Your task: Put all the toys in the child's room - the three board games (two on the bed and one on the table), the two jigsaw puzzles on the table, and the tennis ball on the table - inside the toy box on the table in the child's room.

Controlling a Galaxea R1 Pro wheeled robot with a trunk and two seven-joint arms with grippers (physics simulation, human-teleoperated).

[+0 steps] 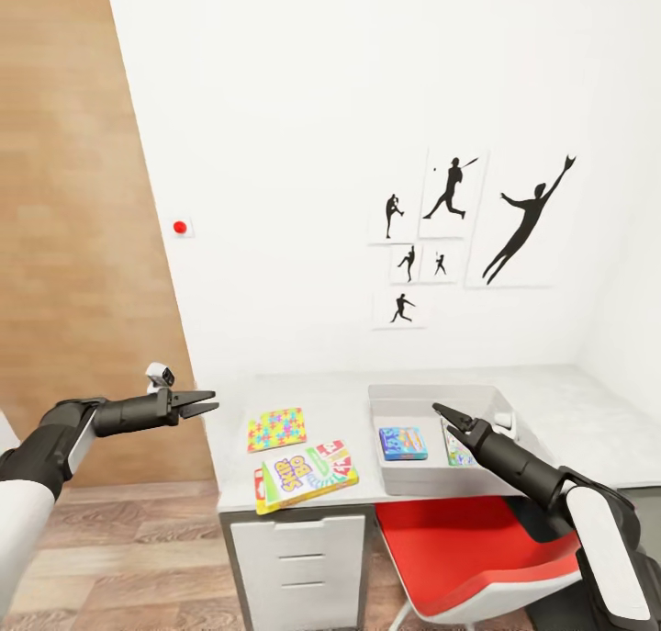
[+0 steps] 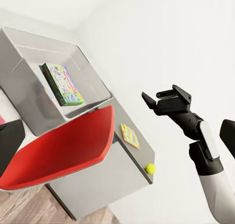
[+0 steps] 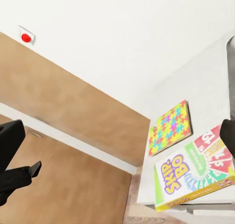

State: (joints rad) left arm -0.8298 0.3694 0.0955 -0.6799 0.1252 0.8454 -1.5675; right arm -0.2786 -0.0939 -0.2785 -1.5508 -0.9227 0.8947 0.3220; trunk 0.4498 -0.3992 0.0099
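Note:
The grey toy box (image 1: pixel 431 397) sits on the pale table (image 1: pixel 569 401). Inside it lie a blue board game (image 1: pixel 402 443) and a pale multicoloured board game (image 2: pixel 61 83). My right gripper (image 1: pixel 450 420) hangs open just above the toy box, holding nothing. Left of the box, a yellow-green board game (image 1: pixel 306 475) lies at the table's front edge, with a jigsaw puzzle (image 1: pixel 275 429) behind it. A second jigsaw puzzle (image 2: pixel 130 136) and the tennis ball (image 2: pixel 150 168) lie at the table's other end. My left gripper (image 1: pixel 197 401) is open in the air, beyond the table's left end.
A red chair (image 1: pixel 459 539) is pushed in under the table below the toy box. White drawer fronts (image 1: pixel 298 557) are at the table's left end. Black sports silhouettes (image 1: pixel 450 236) hang on the white wall. A wood-panelled surface (image 1: pixel 64 245) rises to the left.

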